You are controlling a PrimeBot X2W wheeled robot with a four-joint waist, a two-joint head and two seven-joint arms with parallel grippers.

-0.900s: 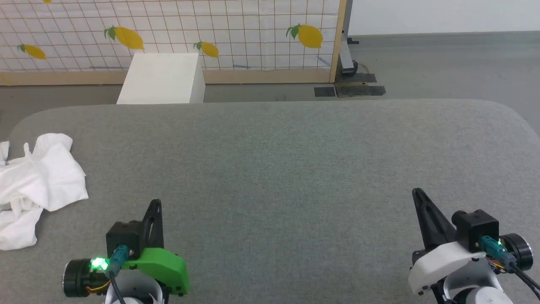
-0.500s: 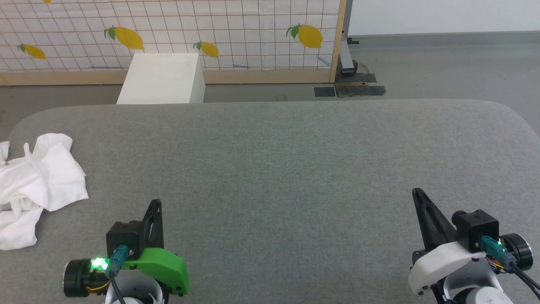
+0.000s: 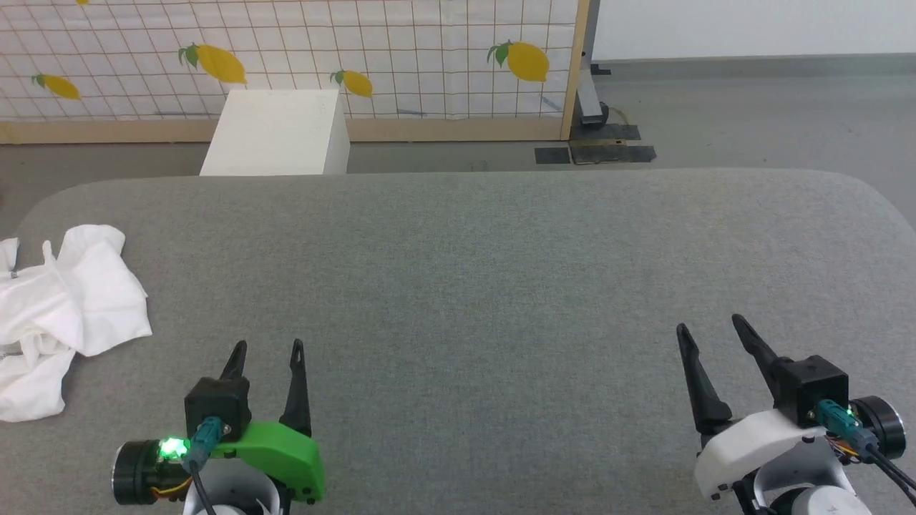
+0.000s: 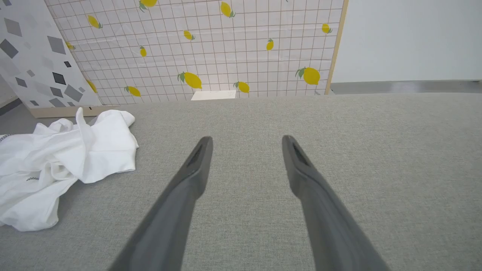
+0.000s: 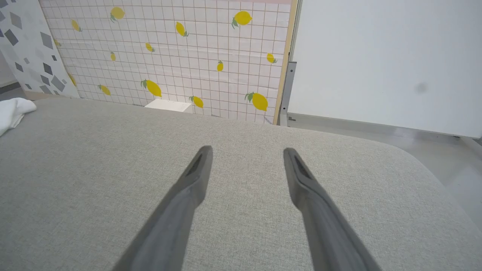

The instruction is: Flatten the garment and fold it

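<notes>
The white garment (image 3: 61, 315) lies crumpled at the far left edge of the grey table (image 3: 472, 272), partly cut off by the head view. In the left wrist view the garment (image 4: 64, 162) sits left of my fingers, a short grey stitched mark showing on it. My left gripper (image 3: 266, 350) stands open near the front left, to the right of the garment and apart from it, nothing between its fingers. My right gripper (image 3: 708, 325) is open at the front right, far from the cloth. A corner of the garment (image 5: 13, 111) shows at the right wrist view's left edge.
A white box (image 3: 275, 132) stands on the floor behind the table's far edge. A lemon-patterned grid panel (image 3: 401, 50) in a wooden frame runs behind it. Grey floor (image 3: 751, 114) lies beyond the rounded far right corner of the table.
Both grippers went from shut to open. The garment has not moved.
</notes>
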